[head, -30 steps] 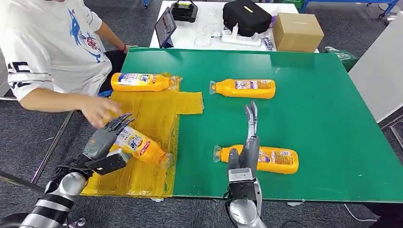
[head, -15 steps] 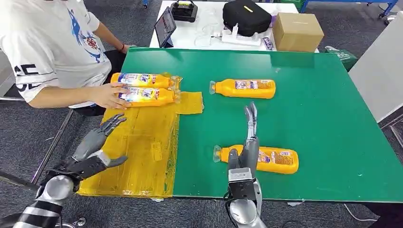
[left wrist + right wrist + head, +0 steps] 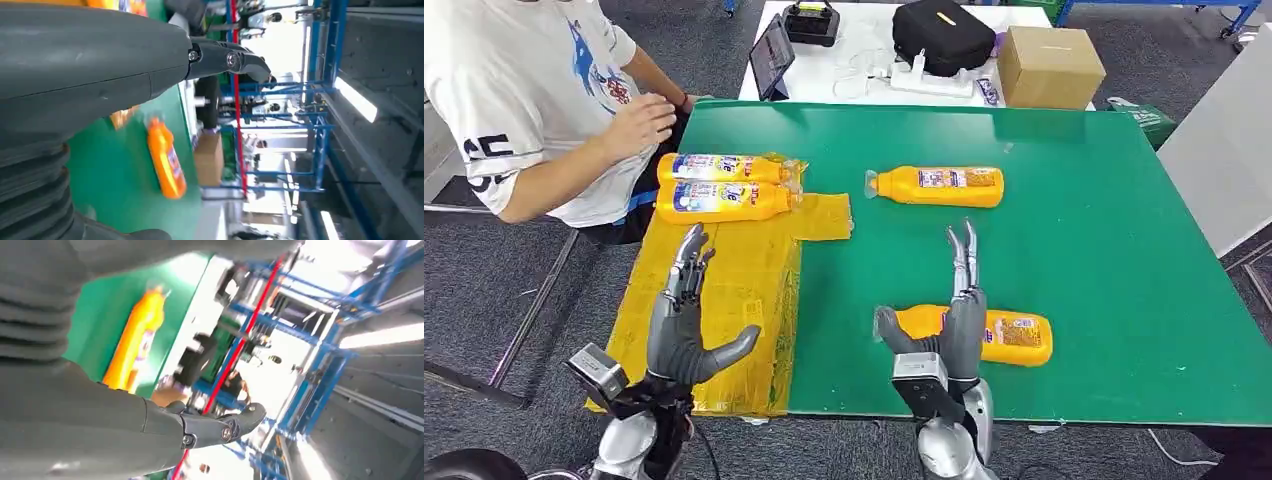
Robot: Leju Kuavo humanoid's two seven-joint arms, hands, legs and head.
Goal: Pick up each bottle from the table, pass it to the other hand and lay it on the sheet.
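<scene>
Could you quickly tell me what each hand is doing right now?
Left hand: open, holding nothing, above the sheet.
Right hand: open, holding nothing.

A person (image 3: 534,90) sat at the bench's (image 3: 1104,260) far left corner. Beyond its far edge lay a bag (image 3: 944,35), box (image 3: 1050,66) and tablet (image 3: 772,57).

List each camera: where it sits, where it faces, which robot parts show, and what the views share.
Head view: high on the body, facing forward and down at the green table; left hand and right hand rise from below.
Left wrist view: behind the left hand, facing across the table toward blue racks.
Right wrist view: behind the right hand, facing likewise.
Shared: the far bottle is probably the one in both wrist views.
</scene>
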